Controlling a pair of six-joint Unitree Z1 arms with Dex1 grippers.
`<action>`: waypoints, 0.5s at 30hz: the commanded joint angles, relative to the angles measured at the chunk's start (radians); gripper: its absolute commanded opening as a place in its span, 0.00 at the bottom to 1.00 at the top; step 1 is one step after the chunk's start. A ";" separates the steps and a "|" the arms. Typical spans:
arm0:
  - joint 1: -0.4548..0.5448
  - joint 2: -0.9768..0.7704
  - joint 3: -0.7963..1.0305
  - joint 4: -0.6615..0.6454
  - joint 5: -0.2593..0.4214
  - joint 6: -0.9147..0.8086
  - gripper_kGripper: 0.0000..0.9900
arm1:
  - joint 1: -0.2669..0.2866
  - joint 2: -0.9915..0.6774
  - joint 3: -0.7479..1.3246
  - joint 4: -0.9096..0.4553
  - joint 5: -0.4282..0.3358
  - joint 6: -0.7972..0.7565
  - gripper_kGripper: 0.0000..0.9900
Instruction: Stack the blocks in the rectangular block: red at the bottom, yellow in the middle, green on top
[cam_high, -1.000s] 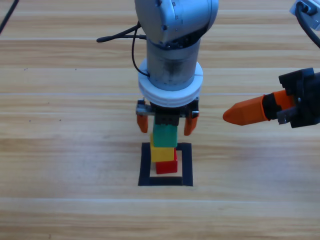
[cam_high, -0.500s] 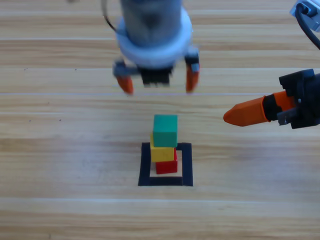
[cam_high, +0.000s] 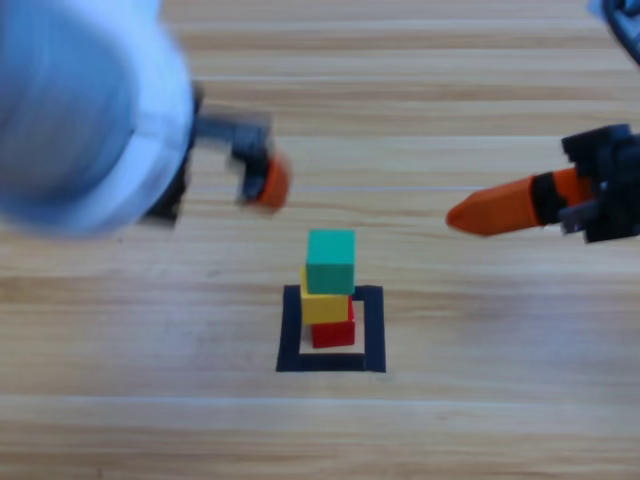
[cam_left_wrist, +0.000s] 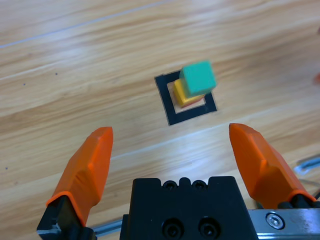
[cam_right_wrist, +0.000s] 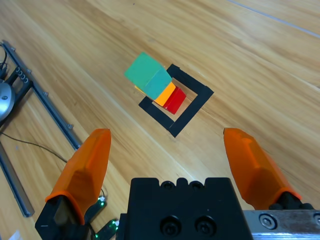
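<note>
The green cube (cam_high: 330, 260) tops the yellow cube (cam_high: 320, 306), which rests on the red cube (cam_high: 338, 333), all inside the black tape rectangular block (cam_high: 290, 335). The stack leans slightly and nothing touches it. My left gripper (cam_left_wrist: 172, 150) is open and empty, high above the table to the stack's upper left; the left arm (cam_high: 90, 110) shows blurred there. In its wrist view the green cube (cam_left_wrist: 198, 77) and the tape outline (cam_left_wrist: 170, 107) lie ahead. My right gripper (cam_high: 475, 214) is at the right edge, open and empty (cam_right_wrist: 170, 160), facing the stack (cam_right_wrist: 147, 74).
Bare wooden table (cam_high: 480, 400) lies all around the tape outline. In the right wrist view a metal frame with cables (cam_right_wrist: 25, 100) lies along the table's side.
The left gripper, open around the green cube a second ago, has lifted and swung away to the upper left. The stack stays in place. The right arm has moved slightly.
</note>
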 joint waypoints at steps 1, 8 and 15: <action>-0.036 -0.224 0.322 -0.212 0.012 0.079 1.00 | -0.080 -0.099 0.011 0.034 0.017 -0.032 1.00; -0.036 -0.302 0.491 -0.331 0.008 0.135 1.00 | -0.080 -0.083 -0.022 0.059 0.017 -0.039 1.00; -0.036 -0.314 0.518 -0.357 0.005 0.136 1.00 | -0.080 -0.071 -0.026 0.060 0.014 -0.041 1.00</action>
